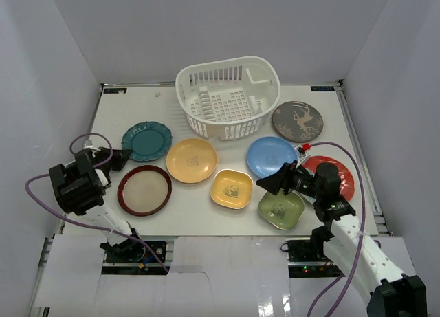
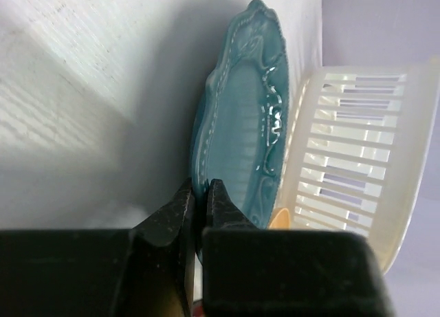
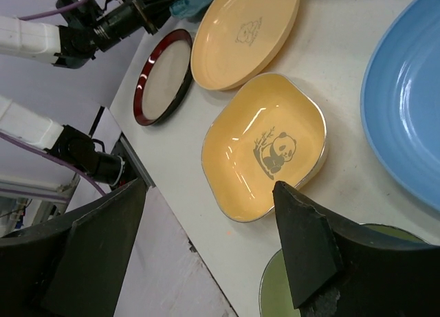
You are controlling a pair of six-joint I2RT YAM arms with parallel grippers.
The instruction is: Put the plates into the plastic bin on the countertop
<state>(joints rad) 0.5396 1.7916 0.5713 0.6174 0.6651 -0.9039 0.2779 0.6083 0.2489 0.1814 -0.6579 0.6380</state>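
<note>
My left gripper [image 1: 126, 155] [image 2: 199, 188] is shut on the near rim of the round teal plate [image 1: 146, 141] [image 2: 240, 117], one finger on each face of the rim. The white plastic bin [image 1: 227, 97] [image 2: 357, 152] stands at the back middle of the countertop [image 1: 179, 217]. My right gripper [image 1: 268, 185] [image 3: 210, 186] hangs open and holds nothing, between the yellow panda plate [image 1: 232, 188] [image 3: 265, 145] and the green plate [image 1: 281, 209] [image 3: 275, 296]. Also on the countertop lie the orange-yellow [image 1: 191, 160], blue [image 1: 271, 156], brown-rimmed [image 1: 144, 190] and dark grey plates [image 1: 298, 120].
A red plate [image 1: 344, 176] lies at the right, partly under my right arm. White walls close in the countertop on three sides. Purple cables [image 1: 48, 207] loop beside both arms.
</note>
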